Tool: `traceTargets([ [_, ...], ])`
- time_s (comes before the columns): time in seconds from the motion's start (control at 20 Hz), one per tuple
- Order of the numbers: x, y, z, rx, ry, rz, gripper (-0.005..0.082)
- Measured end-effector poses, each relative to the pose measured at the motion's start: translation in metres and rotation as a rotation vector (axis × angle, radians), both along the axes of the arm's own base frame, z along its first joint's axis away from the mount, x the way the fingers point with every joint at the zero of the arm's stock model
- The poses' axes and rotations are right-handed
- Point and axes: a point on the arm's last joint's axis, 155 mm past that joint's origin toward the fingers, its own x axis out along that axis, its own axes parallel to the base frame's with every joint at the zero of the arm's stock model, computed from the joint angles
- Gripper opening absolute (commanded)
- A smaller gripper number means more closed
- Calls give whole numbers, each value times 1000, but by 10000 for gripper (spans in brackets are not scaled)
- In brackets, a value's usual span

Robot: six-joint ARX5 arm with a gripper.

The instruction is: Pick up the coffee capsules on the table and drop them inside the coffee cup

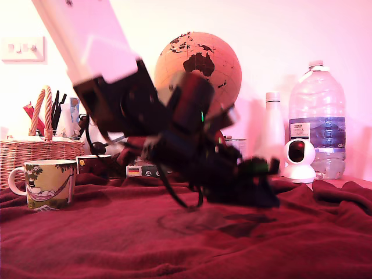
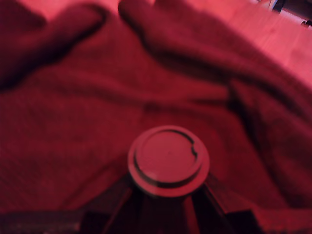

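Observation:
In the wrist view the coffee capsule (image 2: 168, 160) sits between my gripper's (image 2: 168, 192) two dark fingers, its round flat rim facing the camera, just above the dark red cloth of the table (image 2: 97, 107). The exterior view shows my arm blurred and leaning down, with the gripper (image 1: 264, 186) low over the cloth (image 1: 174, 244) right of the middle. There the capsule is lost in the blur. The cream coffee cup (image 1: 51, 183) with the hammock print stands upright at the exterior view's far left, well away from the gripper.
Along the back stand a wicker basket (image 1: 29, 154), a cork globe (image 1: 200, 64), a white bottle (image 1: 272, 133), a small white camera (image 1: 299, 160) and a big water bottle (image 1: 317, 122). The cloth lies in thick folds (image 2: 161, 29) around the gripper.

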Motion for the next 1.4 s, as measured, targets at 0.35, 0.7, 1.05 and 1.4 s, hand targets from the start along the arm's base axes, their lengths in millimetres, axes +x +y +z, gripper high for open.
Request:
traceTargets([
  [0.35, -2, 3, 47, -27, -39, -4, 218],
  [0.7, 0, 15, 92, -44, -93, 2, 218],
  [1.05, 12, 43, 100, 10, -99, 35, 218],
  [1.4, 18, 62, 96, 58, -82, 56, 218],
])
